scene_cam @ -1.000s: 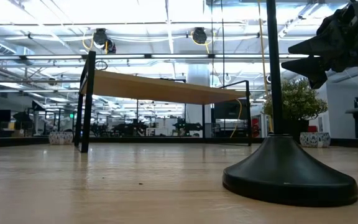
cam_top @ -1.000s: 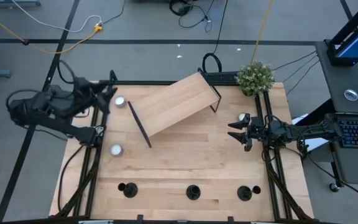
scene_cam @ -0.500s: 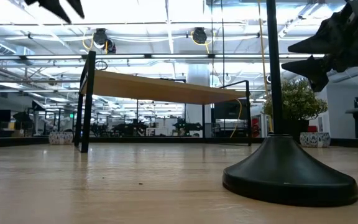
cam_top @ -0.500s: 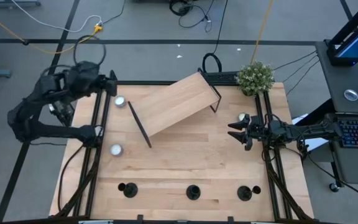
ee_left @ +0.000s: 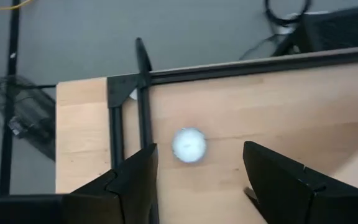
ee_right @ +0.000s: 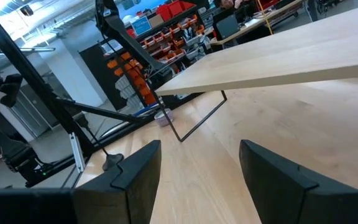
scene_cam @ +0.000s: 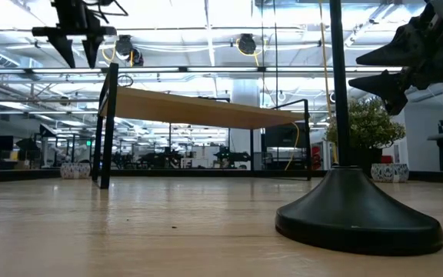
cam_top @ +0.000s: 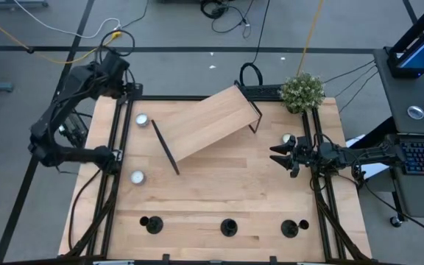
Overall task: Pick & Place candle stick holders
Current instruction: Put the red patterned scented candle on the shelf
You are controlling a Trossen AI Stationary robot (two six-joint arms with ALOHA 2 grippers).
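Three black candle stick holders stand on their round bases in a row along the table's near edge. One of them fills the right of the low view. My left gripper is open and empty, held high over the far-left corner and pointing down; its fingers frame a tealight far below. My right gripper is open and empty, above the table's right side, pointing toward the left.
A slanted wooden board on black legs stands in the far middle. Round silver tealights lie at the far left, the left and near my right gripper. A potted plant stands at the far right corner.
My left arm has swung down and toward the table's far edge, and its gripper has tipped to point down; it has come into the low view's upper left. It stays open. My right arm has kept still.
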